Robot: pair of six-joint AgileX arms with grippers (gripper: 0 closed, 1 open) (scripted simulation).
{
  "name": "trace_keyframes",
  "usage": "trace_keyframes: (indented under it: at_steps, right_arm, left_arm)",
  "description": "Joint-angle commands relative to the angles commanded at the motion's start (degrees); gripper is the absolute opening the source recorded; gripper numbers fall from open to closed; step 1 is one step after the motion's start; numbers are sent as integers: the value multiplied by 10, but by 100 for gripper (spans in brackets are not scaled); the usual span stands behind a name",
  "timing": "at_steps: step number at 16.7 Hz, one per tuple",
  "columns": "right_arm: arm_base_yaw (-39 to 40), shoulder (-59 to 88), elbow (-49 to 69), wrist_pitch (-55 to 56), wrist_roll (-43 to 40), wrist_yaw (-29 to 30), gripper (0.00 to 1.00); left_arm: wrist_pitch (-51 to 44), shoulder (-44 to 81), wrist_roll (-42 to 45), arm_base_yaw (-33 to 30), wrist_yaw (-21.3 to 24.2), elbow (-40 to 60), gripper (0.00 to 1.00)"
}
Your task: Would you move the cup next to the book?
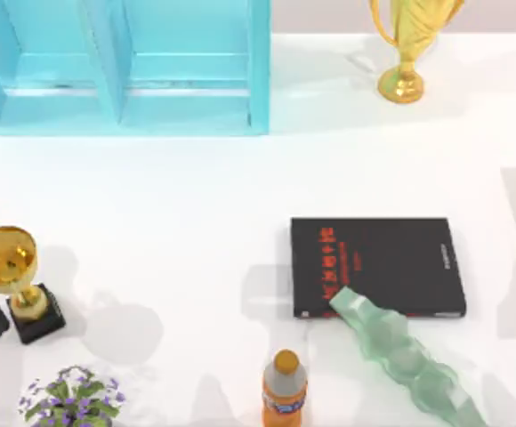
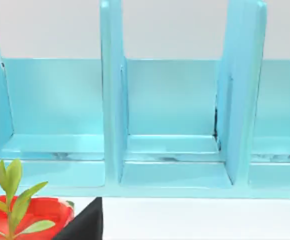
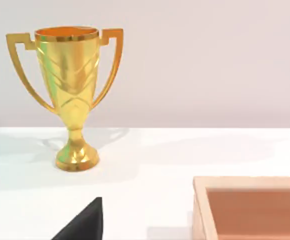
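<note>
- Top view: flat black rectangular book lies on the white tabletop. It has red lettering along the end nearest the orange drink bottle, too small to read. There is a short white line at the opposite end, also unreadable.
- The cup's place: cannot tell.
- Pale green translucent lumpy strip overlaps the book's front edge and runs away from it towards the frame corner.
- Orange drink bottle with a blue-and-orange label stands near the book's front. No label text can be read.
- Gold trophy on a black base and a purple-flowered plant are well apart from the book. A second, plain gold trophy is behind it, and a turquoise open shelf unit is far behind.
- Left wrist view: the shelf unit's dividers, plus a red pot with green leaves. Left end effector is a black wedge; cannot tell its state.
- Right wrist view: plain gold trophy, and a tan wooden tray corner. Right end effector is a black wedge; cannot tell its state.
- Handling judgement: a small handleless cup is likely light, rigid, smooth and breakable. Pinch it across the wall at mid-height, keep it upright and squeeze gently.
- The book is stiff and flat and serves as a fixed target. The free tabletop beside its red-lettered end looks usable.
</note>
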Motion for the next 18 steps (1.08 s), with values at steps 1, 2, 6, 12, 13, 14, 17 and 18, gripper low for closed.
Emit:
trace_keyframes:
  at_steps: [1,2,6,12,13,14,17,18]
  right_arm:
    - [0,0,0,0,0,0,100]
    - [0,0,0,0,0,0,100]
    - [0,0,0,0,0,0,100]
    - [0,0,0,0,0,0,100]
    - [0,0,0,0,0,0,100]
    - [0,0,0,0,0,0,100]
    - [0,0,0,0,0,0,100]
    - [0,0,0,0,0,0,100]
  left_arm:
    - [0,0,0,0,0,0,100]
    - [0,0,0,0,0,0,100]
    - [-36,51,57,28,0,43,100]
    - [-177,246,327,132,1,207,100]
    - [-208,289,392,154,1,239,100]
    - [-240,333,461,176,1,272,100]
    - [-343,472,679,246,1,372,100]
    - [-378,519,751,269,1,404,100]
